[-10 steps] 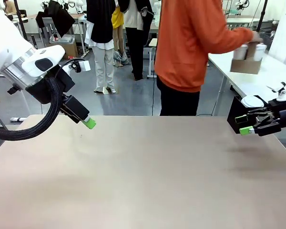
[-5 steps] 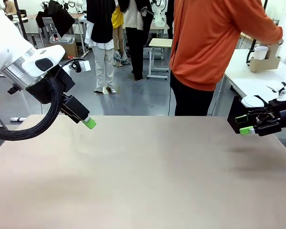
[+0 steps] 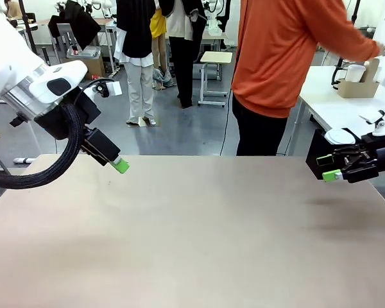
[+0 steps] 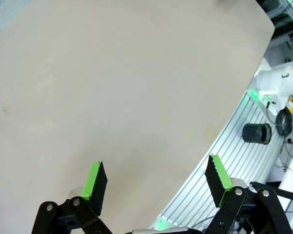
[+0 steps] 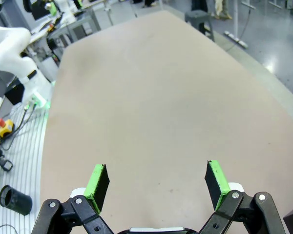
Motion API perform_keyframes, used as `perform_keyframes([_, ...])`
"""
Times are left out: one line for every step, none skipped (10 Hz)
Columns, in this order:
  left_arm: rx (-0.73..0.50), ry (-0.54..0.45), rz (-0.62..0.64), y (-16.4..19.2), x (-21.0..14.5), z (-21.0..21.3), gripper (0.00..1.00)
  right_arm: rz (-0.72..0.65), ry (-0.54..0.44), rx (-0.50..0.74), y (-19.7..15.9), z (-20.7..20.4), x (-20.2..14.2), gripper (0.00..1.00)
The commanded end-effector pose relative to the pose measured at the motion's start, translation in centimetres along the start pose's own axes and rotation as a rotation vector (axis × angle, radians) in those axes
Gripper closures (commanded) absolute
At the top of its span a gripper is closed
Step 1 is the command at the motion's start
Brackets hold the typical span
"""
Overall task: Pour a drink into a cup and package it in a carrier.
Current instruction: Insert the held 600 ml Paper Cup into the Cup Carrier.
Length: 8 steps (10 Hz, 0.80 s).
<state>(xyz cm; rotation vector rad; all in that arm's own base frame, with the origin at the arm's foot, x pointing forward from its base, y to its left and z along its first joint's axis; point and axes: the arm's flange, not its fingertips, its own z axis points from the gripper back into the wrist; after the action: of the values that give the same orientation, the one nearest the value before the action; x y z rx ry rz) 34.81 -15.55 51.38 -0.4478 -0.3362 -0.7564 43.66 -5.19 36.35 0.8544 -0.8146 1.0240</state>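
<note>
Front view: the carrier (image 3: 355, 86) with the cup (image 3: 353, 72) in it sits on a side table, upper right, at the person's hand (image 3: 376, 50). Left gripper (image 3: 120, 166) and right gripper (image 3: 330, 173) hover over the bare bench (image 3: 192, 244), jaws spread, empty. The packaging looks done; next is likely only waiting.

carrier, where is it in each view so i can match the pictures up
Front view: the carrier sits at the far upper right, on a white side table, by the person's hand.
Left wrist view: not in it.
Right wrist view: not in it.
Shared landmark: the beige table.
</note>
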Motion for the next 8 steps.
perform_keyframes([0.0, 0.008, 0.011, -0.02, 0.14, -0.05, 0.0, 0.004, 0.001, 0.003, -0.03, 0.18, 0.18, 0.0])
perform_keyframes([0.0, 0.008, 0.011, -0.02, 0.14, -0.05, 0.0, 0.004, 0.001, 0.003, -0.03, 0.18, 0.18, 0.0])
perform_keyframes([0.0, 0.008, 0.011, -0.02, 0.14, -0.05, 0.0, 0.004, 0.001, 0.003, -0.03, 0.18, 0.18, 0.0])
perform_keyframes([0.0, 0.008, 0.011, -0.02, 0.14, -0.05, 0.0, 0.004, 0.001, 0.003, -0.03, 0.18, 0.18, 0.0])
perform_keyframes([0.0, 0.008, 0.011, -0.02, 0.14, -0.05, 0.0, 0.004, 0.001, 0.003, -0.03, 0.18, 0.18, 0.0])
perform_keyframes([0.0, 0.008, 0.011, -0.02, 0.14, -0.05, 0.0, 0.004, 0.001, 0.003, -0.03, 0.18, 0.18, 0.0])
perform_keyframes([0.0, 0.008, 0.011, -0.02, 0.14, -0.05, 0.0, 0.004, 0.001, 0.003, -0.03, 0.18, 0.18, 0.0])
perform_keyframes([0.0, 0.008, 0.011, -0.02, 0.14, -0.05, 0.0, 0.004, 0.001, 0.003, -0.03, 0.18, 0.18, 0.0])
